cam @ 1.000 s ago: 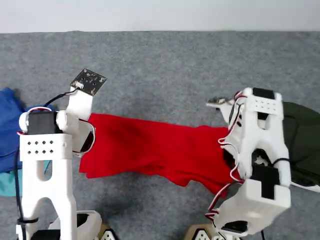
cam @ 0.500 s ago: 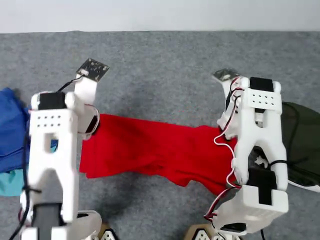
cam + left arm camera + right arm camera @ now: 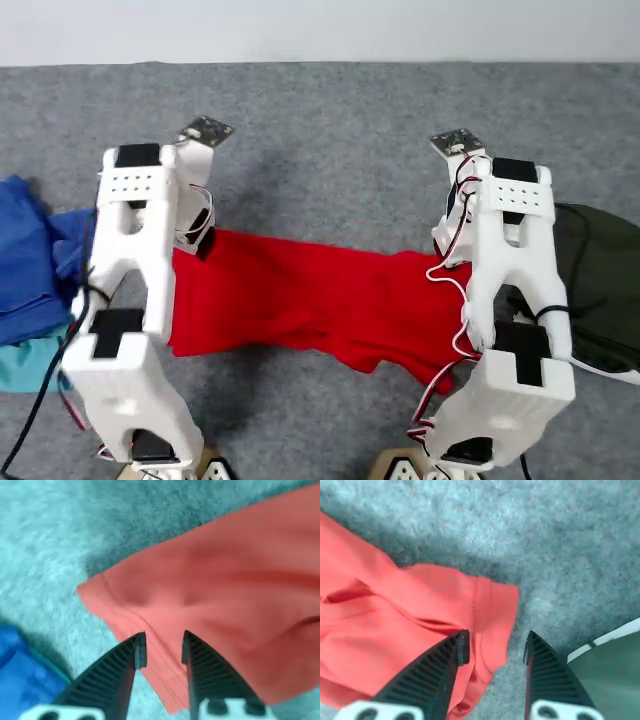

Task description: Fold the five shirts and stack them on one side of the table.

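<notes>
Both arms are white plastic shells with boxy black motors (image 3: 118, 327) set between the links. In the high view, the left arm (image 3: 130, 260) at the frame's left and the right arm (image 3: 515, 260) at its right each carry a grid of small round holes on the upper block. Red, white and black cables (image 3: 452, 275) loop along their sides. A small dark board (image 3: 205, 130) tops each wrist. The left gripper (image 3: 162, 642) and right gripper (image 3: 497, 640) have black ribbed fingers (image 3: 120, 670) on white bases with dark round holes.

Matt cloth shirt (image 3: 300, 290), rough fuzzy tbl (image 3: 330, 130)
</notes>
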{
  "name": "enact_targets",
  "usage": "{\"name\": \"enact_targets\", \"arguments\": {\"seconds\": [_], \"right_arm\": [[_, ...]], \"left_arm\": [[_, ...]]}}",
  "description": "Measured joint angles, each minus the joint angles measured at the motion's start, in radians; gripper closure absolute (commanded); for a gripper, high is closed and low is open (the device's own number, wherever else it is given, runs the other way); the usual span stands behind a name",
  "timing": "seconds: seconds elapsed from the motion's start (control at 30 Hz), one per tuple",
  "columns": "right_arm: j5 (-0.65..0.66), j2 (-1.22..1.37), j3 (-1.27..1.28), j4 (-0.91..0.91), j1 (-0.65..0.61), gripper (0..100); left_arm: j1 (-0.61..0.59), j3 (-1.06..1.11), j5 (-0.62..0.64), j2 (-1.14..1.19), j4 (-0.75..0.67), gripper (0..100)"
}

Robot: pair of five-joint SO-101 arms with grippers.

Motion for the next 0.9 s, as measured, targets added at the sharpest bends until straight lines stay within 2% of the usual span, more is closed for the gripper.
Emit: {"name": "enact_targets", "arguments": {"seconds": [0.23,0.6,0.73,0.9], "right_arm": [[0.0,-0.011,-0.037,0.034,0.0,81.1],[0.0,-0.021,-0.037,0.035,0.0,81.1],[0.0,-0.021,-0.037,0.028,0.0,81.1],[0.0,-0.026,-0.037,0.021,0.0,81.1]], "left_arm": [[-0.029,-0.143,-0.094,0.212,0.003,90],[-0.089,-0.562,-0.16,0.474,0.112,90],[-0.101,-0.698,-0.166,0.509,0.161,90],[-0.098,-0.703,-0.166,0.456,0.166,90]]}}
